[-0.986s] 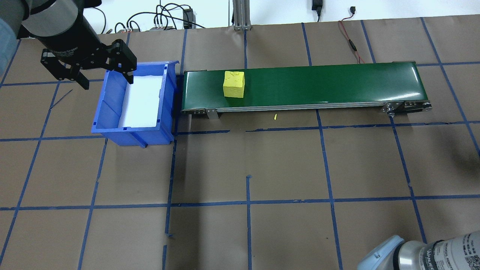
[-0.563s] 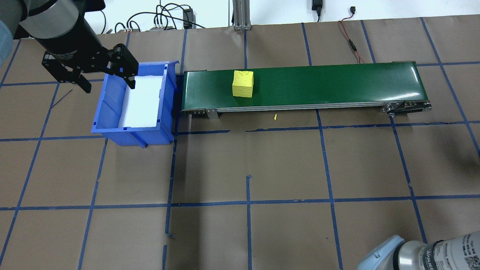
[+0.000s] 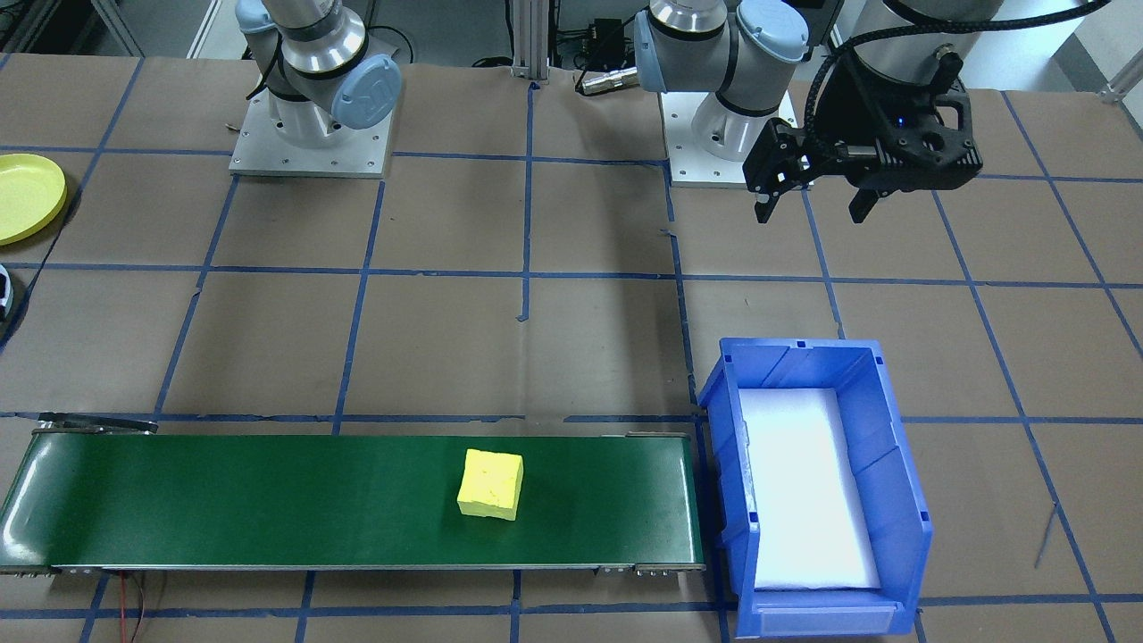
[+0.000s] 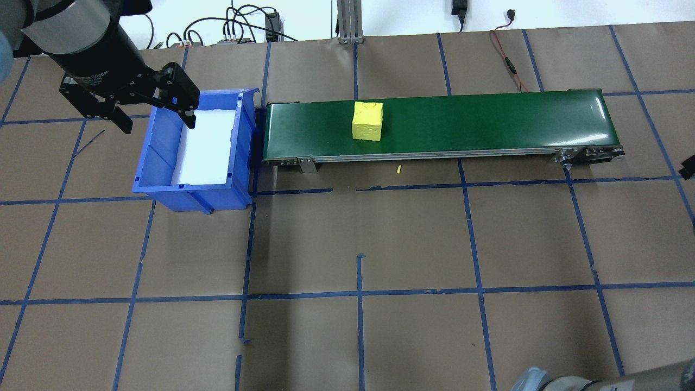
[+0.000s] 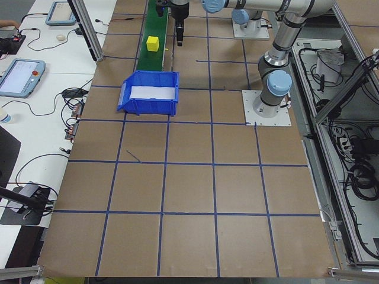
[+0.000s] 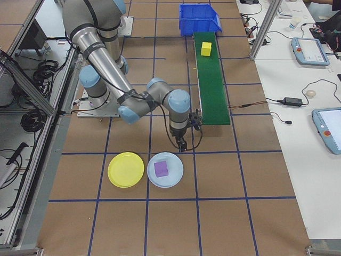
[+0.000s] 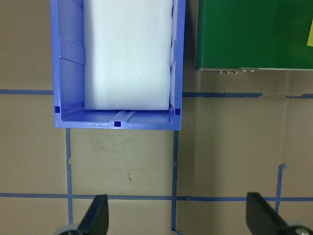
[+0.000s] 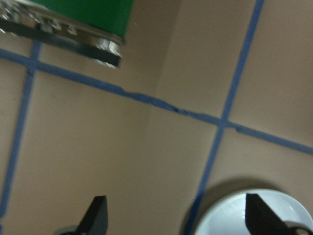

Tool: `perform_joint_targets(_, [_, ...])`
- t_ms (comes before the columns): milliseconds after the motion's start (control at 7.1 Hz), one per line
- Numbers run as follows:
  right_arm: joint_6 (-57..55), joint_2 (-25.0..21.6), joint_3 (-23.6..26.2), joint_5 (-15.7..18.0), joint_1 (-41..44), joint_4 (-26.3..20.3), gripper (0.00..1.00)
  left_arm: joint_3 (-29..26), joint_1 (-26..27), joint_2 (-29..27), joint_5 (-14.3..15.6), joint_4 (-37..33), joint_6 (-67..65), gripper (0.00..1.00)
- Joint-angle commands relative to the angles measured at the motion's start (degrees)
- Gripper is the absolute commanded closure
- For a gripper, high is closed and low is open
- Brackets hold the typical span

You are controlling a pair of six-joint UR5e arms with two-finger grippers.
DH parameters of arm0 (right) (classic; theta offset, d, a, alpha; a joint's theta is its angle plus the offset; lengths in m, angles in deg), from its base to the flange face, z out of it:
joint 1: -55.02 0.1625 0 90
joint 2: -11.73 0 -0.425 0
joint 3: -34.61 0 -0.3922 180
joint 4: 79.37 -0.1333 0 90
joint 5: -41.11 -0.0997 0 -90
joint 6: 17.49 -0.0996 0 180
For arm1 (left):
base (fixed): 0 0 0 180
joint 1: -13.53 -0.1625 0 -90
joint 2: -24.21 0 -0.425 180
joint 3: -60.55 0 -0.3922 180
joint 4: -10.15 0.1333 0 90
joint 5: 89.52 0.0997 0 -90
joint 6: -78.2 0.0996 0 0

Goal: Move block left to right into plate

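Note:
The yellow block (image 4: 367, 120) lies on the green conveyor belt (image 4: 488, 117), left of its middle in the overhead view, with nothing touching it. High over the near edge of the blue bin (image 4: 163, 157), my left gripper (image 4: 157, 117) hangs open and empty; its wrist view looks down on the bin (image 7: 117, 120). Past the belt's right end my right gripper (image 6: 181, 144) is open and empty, with its fingertips (image 8: 98, 213) wide apart. A pale blue plate (image 6: 173, 178) just beyond it holds a purple block (image 6: 161, 169). A yellow plate (image 6: 126, 169) lies beside that.
The blue bin has a white foam floor (image 3: 808, 487) and sits against the belt's left end. A red cable (image 4: 507, 60) runs behind the belt. A small yellow scrap (image 4: 398, 169) lies in front of the belt. Blue tape lines grid the brown table.
The yellow block has travelled to the right along the belt. My right arm has moved mostly out of the overhead view's bottom corner. The left gripper has barely shifted.

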Motion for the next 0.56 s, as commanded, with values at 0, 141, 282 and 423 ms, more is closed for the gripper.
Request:
perform_joint_targets(0, [-21.51,-0.78,-1.47,0.16,16.36,-1.67,0.0,0.17,0.01,0.0,-0.16,0.08,-0.22,0.0])
perform_joint_targets(141, [-27.6,-0.78,-3.57,0.16,20.86,-5.33,0.0,0.17,0.01,0.0,-0.16,0.08,-0.22,0.0])
perform_joint_targets(282, [-34.36,-0.87,-4.38,-0.36,23.6,-7.72,0.0,0.26,0.01,0.0,-0.16,0.08,-0.22,0.0])
perform_joint_targets(423, [-39.91,-0.69,-4.13,-2.81,26.67,-7.65,0.0,0.26,0.01,0.0,-0.16,0.08,-0.22,0.0])
